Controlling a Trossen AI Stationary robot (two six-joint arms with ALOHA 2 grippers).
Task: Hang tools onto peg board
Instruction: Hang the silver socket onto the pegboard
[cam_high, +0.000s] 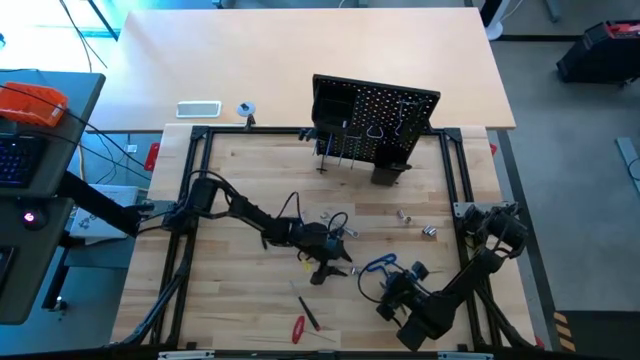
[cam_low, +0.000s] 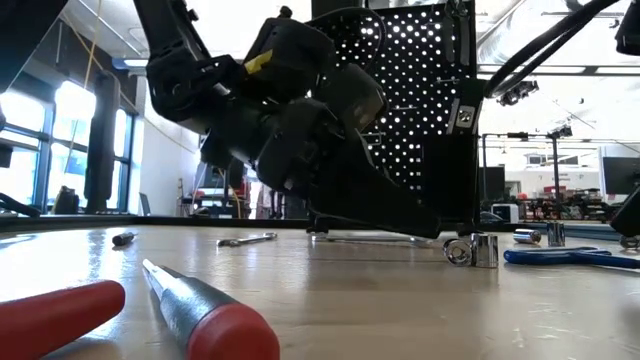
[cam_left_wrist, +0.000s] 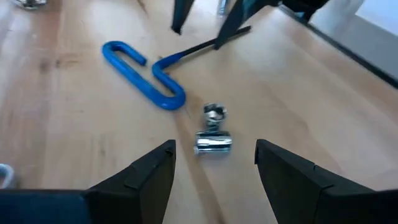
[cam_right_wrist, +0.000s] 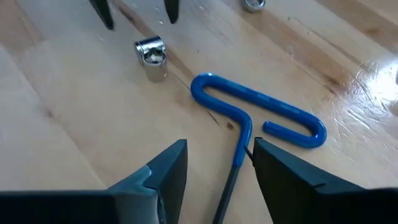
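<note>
At the far edge of the wooden table (cam_high: 240, 180), the black peg board (cam_high: 377, 118) stands upright, with a few tools hanging from its hooks and a small black bin (cam_high: 390, 172) at its lower corner. Every other tool lies on the table in front of the peg board. Straight out from the board's left half, the left gripper (cam_high: 336, 262) hovers low over a small silver socket (cam_left_wrist: 214, 135); its fingers (cam_left_wrist: 149, 180) stand apart with the socket between and just ahead of them, touching neither, and they hold nothing. Just beyond that socket lies the blue-handled hex key (cam_left_wrist: 144, 78), flat on the wood, its dark shaft pointing away toward the right gripper (cam_right_wrist: 217, 162). That gripper sits nearer the table's front edge than the left one, out from the board's right half. Its jaws are open, spread either side of the hex key's shaft, and the shaft passes between them without being clamped. More small metal bits (cam_high: 417, 222) rest between the peg board and the right arm. A silver wrench (cam_low: 246, 240) lies near the board's foot in the low view. Farthest from the peg board, by the table's front edge, lie a red-handled hex key and a dark-handled screwdriver (cam_high: 309, 311) close beside it.
</note>
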